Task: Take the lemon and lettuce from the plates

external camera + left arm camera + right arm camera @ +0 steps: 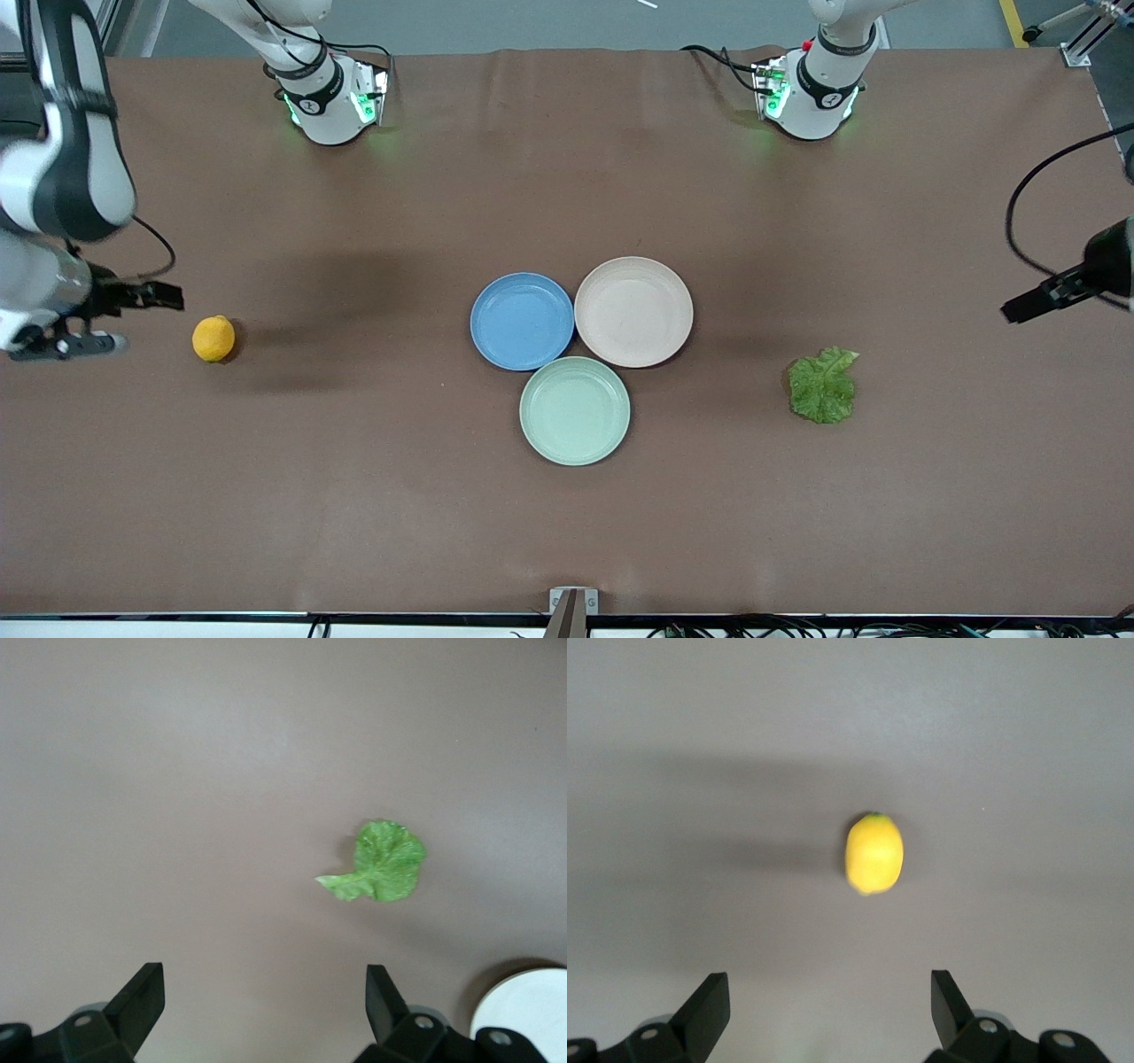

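The lemon (pixel 213 338) lies on the bare brown table toward the right arm's end, apart from the plates; it also shows in the right wrist view (pixel 874 854). The lettuce (pixel 824 385) lies flat on the bare table toward the left arm's end, also in the left wrist view (pixel 379 864). The blue plate (pixel 522 320) and the cream plate (pixel 633 311) stand empty and touching at the table's middle. My right gripper (pixel 133 319) (pixel 831 997) is open and empty, beside the lemon. My left gripper (pixel 1028 306) (pixel 266 992) is open and empty, over the table's end, apart from the lettuce.
A pale mint-green plate (pixel 575 410) stands empty, nearer to the front camera than the other two and touching them. Part of a pale round thing (pixel 529 1008) shows at the edge of the left wrist view. The whole table top is smooth and brown.
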Tool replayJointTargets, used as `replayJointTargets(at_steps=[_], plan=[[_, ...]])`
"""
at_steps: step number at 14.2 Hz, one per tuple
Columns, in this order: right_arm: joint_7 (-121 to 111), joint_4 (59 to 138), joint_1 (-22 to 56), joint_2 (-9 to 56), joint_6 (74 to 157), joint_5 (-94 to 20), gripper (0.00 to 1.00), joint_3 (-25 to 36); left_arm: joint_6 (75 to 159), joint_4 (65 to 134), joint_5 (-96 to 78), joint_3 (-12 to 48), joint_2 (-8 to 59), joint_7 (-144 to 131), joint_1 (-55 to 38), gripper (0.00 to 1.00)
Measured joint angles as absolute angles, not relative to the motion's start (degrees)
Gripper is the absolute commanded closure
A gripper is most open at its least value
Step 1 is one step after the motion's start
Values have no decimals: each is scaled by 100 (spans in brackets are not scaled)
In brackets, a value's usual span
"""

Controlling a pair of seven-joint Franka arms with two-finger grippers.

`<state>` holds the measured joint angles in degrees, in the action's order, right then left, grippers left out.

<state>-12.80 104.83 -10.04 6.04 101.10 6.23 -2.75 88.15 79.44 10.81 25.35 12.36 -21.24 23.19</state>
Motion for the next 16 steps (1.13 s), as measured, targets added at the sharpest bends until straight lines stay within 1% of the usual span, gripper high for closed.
replayJointTargets(at_steps=[2, 5, 8, 12, 14, 16], plan=[[-1036, 10361, -734, 107, 9593, 458, 0, -306, 8805, 7944, 1035, 2534, 1041, -1564, 2407, 0], [-558, 10357, -356, -226, 9328, 283, 0, -328, 8614, 7952, 620, 2380, 735, -1413, 2297, 0], [-450, 10117, -280, -265, 9072, -124, 0, -324, 8306, 8021, 465, 1631, 467, -1259, 1607, 0], [-450, 9664, -280, -265, 9001, -154, 0, -299, 8297, 8336, 372, 551, 207, -935, 538, 0], [-450, 9441, -280, -266, 8926, -155, 0, -299, 8321, 8457, 369, 334, 82, -855, 303, 0], [-451, 9304, -280, -266, 8896, -155, 0, -299, 8408, 8487, 255, 300, 12, -817, 296, 0]])
